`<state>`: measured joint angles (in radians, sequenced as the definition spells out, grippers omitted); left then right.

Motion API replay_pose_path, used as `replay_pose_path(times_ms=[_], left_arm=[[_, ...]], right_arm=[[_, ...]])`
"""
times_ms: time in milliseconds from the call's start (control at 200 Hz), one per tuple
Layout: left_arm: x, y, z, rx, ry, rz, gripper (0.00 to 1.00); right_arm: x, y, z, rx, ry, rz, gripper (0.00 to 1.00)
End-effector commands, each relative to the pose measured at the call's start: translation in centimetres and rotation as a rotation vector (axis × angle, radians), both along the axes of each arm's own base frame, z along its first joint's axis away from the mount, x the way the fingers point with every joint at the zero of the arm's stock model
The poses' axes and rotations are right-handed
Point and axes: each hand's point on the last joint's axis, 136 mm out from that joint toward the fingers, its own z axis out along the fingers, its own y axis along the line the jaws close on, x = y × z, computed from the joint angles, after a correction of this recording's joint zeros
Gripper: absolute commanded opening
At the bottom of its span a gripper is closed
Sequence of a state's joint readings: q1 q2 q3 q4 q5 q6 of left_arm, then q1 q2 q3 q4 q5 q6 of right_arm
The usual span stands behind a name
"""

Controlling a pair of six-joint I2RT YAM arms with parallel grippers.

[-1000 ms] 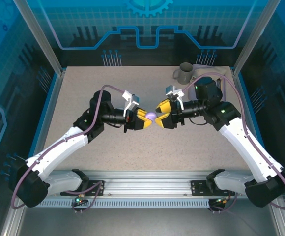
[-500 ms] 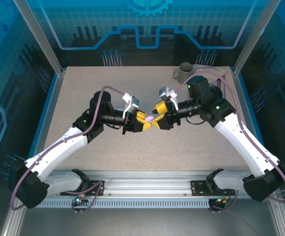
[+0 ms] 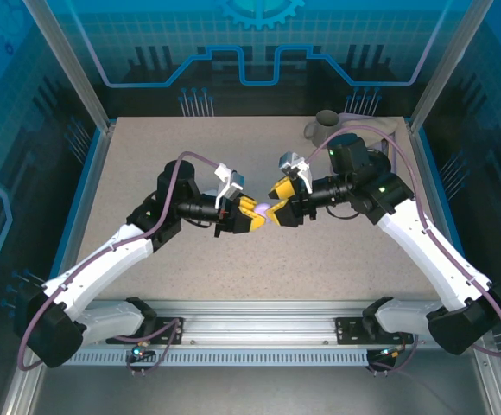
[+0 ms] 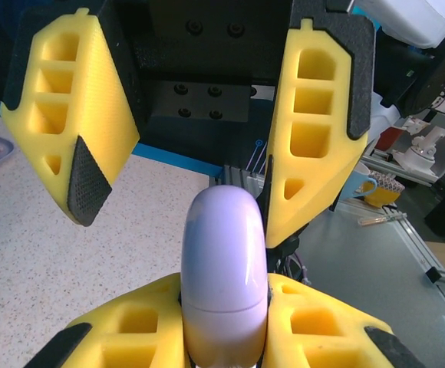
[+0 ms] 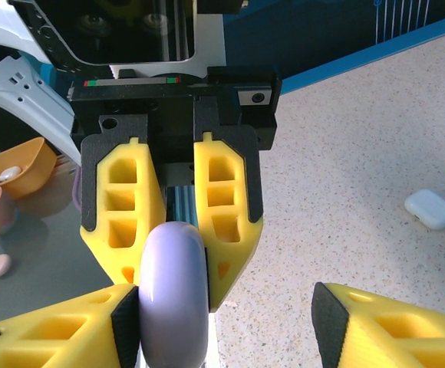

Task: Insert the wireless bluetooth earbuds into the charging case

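Two grippers meeting above mid-table, left gripper (image 3: 259, 214) clamped on lavender case (image 4: 224, 276), right gripper (image 3: 276, 210) half-spread, jaws either side of that case, one finger just beside it, white case (image 5: 432, 208) lying on table (image 3: 147, 147).

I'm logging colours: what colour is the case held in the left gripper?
Pale lavender: the charging case shows best in the left wrist view.

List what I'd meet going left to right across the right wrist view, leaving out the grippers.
Orange bowl → lavender charging case → white charging case lying on the table. The pink cup below the bowl overlaps it, so it is left out.
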<state>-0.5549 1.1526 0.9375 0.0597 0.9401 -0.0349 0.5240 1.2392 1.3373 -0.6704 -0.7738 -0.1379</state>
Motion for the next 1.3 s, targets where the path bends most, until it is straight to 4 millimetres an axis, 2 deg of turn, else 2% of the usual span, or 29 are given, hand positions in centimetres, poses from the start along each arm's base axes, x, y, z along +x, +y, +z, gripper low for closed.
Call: replay_pose_path(times_ms=[0, 705, 841, 966, 1121, 1296], left_arm=[[-1.8, 0.0, 1.5, -0.028, -0.069, -0.072, 0.08], [-2.1, 0.1, 1.3, -0.014, -0.100, -0.070, 0.09], [-1.4, 0.0, 0.9, -0.005, -0.092, -0.032, 0.09], [-0.9, 0.0, 0.7, -0.006, -0.088, -0.008, 0.09], [-0.2, 0.3, 0.5, -0.018, -0.096, 0.033, 0.09], [0.9, 1.2, 0.3, -0.051, -0.080, 0.085, 0.09]], right_arm=[[0.8, 0.0, 1.7, 0.016, -0.054, -0.050, 0.62], [2.7, -1.6, 2.5, 0.012, -0.097, -0.200, 0.63], [4.6, -3.1, 2.4, -0.009, -0.125, -0.353, 0.64], [7.4, -5.7, 0.8, -0.079, -0.094, -0.553, 0.65], [10.0, -8.4, -2.9, -0.187, 0.013, -0.740, 0.65], [11.3, -9.3, -7.9, -0.316, 0.141, -0.803, 0.65]])
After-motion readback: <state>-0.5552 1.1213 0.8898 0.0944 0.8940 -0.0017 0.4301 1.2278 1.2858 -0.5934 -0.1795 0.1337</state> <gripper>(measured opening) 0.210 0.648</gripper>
